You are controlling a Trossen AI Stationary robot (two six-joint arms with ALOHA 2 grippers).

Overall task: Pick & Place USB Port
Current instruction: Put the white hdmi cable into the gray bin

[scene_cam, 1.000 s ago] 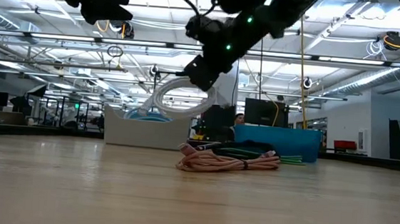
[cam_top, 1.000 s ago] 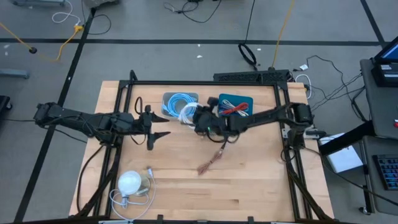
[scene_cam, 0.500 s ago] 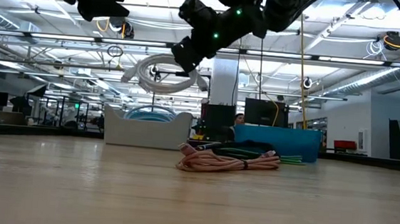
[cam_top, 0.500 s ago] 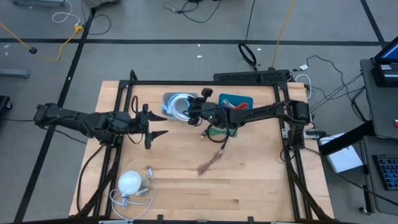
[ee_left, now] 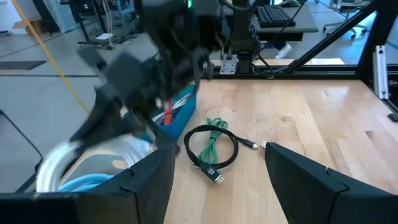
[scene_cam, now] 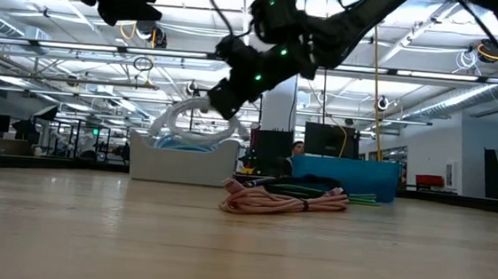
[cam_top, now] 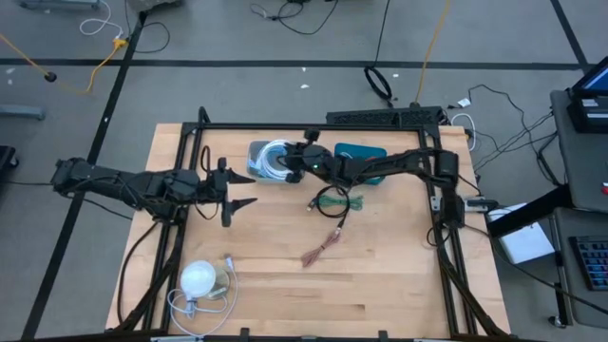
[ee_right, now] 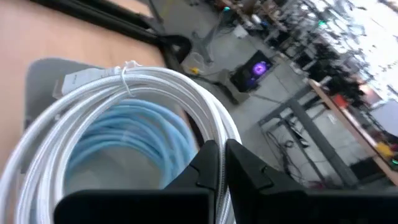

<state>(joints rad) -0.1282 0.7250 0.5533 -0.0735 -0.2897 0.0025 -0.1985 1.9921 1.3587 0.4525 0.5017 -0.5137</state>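
A coiled white cable (ee_right: 130,84) hangs from my right gripper (cam_top: 290,163), which is shut on it at the table's far middle. It is over a white bin (cam_top: 258,150) that holds a coiled blue cable (ee_right: 124,134). In the low view the white coil (scene_cam: 199,122) sits just above the bin's rim (scene_cam: 185,159), below the gripper (scene_cam: 225,98). My left gripper (cam_top: 249,190) waits open to the left of the bin with nothing between its fingers (ee_left: 149,180). My right gripper pinches several strands on one side of the white coil (ee_right: 214,134) between its two shut fingers. The fingers come nearly level from the table's right. The coil hangs out past the fingertips, tilted over the bin; I cannot tell whether its low edge touches the blue cable.
A black cable coil with a green cable (cam_top: 332,201) lies at mid-table, and a pink cable bundle (cam_top: 318,252) lies nearer. A blue bin (cam_top: 366,157) with cables stands right of the white bin. A white round object with a cord (cam_top: 199,278) lies near left.
My right gripper has carried the white coil from above the table's middle toward the far left, over the white bin, staying shut on it. The coil rose a little, then came down just above the bin's rim.
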